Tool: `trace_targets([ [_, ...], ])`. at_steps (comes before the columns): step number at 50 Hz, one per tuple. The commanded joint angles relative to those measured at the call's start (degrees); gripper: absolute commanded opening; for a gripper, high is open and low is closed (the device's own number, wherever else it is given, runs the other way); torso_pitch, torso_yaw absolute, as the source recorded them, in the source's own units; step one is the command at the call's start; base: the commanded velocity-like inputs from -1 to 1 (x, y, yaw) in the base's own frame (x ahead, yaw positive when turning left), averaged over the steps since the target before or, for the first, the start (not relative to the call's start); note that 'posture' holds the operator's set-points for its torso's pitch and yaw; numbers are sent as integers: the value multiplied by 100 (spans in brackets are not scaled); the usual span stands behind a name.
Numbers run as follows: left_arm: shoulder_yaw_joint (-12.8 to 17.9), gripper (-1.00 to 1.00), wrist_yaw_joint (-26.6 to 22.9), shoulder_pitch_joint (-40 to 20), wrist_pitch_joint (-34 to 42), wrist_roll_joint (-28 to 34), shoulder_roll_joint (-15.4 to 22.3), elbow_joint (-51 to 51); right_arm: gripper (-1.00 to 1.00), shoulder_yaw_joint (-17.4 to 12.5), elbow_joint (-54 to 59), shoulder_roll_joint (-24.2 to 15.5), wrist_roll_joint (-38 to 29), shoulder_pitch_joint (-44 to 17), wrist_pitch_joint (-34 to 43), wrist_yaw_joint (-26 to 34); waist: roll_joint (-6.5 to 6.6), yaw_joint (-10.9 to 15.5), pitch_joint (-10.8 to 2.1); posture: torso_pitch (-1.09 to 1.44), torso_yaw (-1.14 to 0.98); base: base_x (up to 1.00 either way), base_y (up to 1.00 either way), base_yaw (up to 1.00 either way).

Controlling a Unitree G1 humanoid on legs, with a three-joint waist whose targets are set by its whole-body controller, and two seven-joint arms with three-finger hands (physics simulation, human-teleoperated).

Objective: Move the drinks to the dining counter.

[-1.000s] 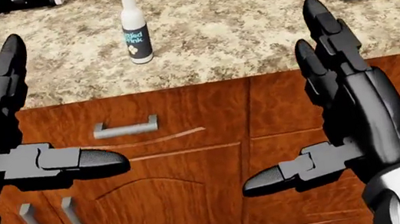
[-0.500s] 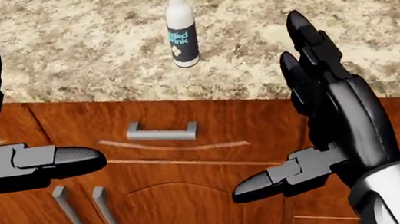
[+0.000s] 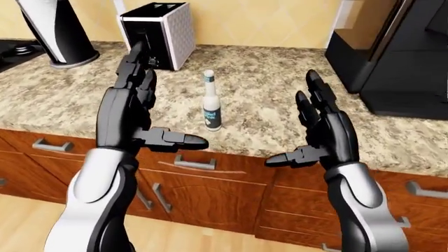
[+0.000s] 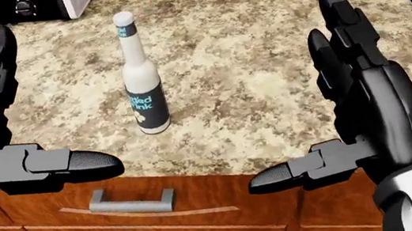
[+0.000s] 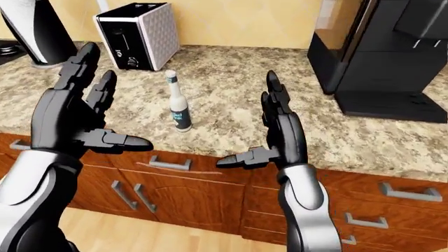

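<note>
— Bottle (image 4: 143, 88) position?
— Upright on the speckled tabletop (image 4: 262, 54), near its edge, between both hands and touching neither.
— Hands?
— Left hand (image 3: 133, 113) and right hand (image 3: 319, 131) spread wide, holding nothing, thumbs pointing inward.

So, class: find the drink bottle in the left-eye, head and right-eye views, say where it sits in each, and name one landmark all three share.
Left-eye view: drink bottle upright just left of centre, on the granite counter.
Head view: left of centre, upper half, between the two raised hands.
Right-eye view: left of centre, below the toaster.
Shared landmark: the black-and-white toaster, up and left of the bottle in every view.
</note>
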Motion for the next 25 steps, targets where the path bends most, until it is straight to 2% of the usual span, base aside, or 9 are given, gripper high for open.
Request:
trace_targets([
  [1, 24, 100, 19, -112, -81, 29, 17, -83, 100, -40, -206, -42, 33, -88, -99, 5, 105, -40, -41, 0, 0, 0, 0, 0],
  [2, 34, 100, 15, -104, -84, 26, 16, -87, 100, -44, -200, -39, 38, -86, -116, 4, 195, -13, 104, 0, 0, 0, 0, 0],
  [5, 50, 100, 8, -86, -62, 17, 19, -125, 100, -15, -209, -45, 18, -55, -147, 2, -14, 2, 69, 0, 0, 0, 0, 0],
  [8, 85, 100, 10, -74, -25, -11, 26, -176, 100, 38, -265, -45, -43, -31, -133, 22, -85, 16, 84, 0, 0, -4, 0, 0],
  [9, 84, 100, 12, -52, -27, -15, 22, -193, 100, 49, -272, -40, -54, -24, -125, 27, -171, 23, -10, 0, 0, -9, 0, 0],
  [12, 53, 100, 1, 98, -91, 0, -11, -245, 100, 61, -245, -13, -77, -16, -177, 44, -491, 8, -31, 0, 0, -3, 0, 0],
  [16, -223, 100, -69, 468, -276, 184, -93, -366, 100, 41, -260, -3, -64, -34, -160, 42, -332, 75, -139, 0, 0, 0, 0, 0],
  [22, -353, 100, -274, 554, -177, 492, -179, -554, 100, 35, -265, 1, -41, -14, -171, 33, -155, 48, -106, 0, 0, 0, 0, 0],
  [25, -448, 100, -412, 711, -245, 687, -204, -598, 100, 52, -274, 9, -47, 8, -173, 25, -182, 33, -178, 0, 0, 0, 0, 0],
])
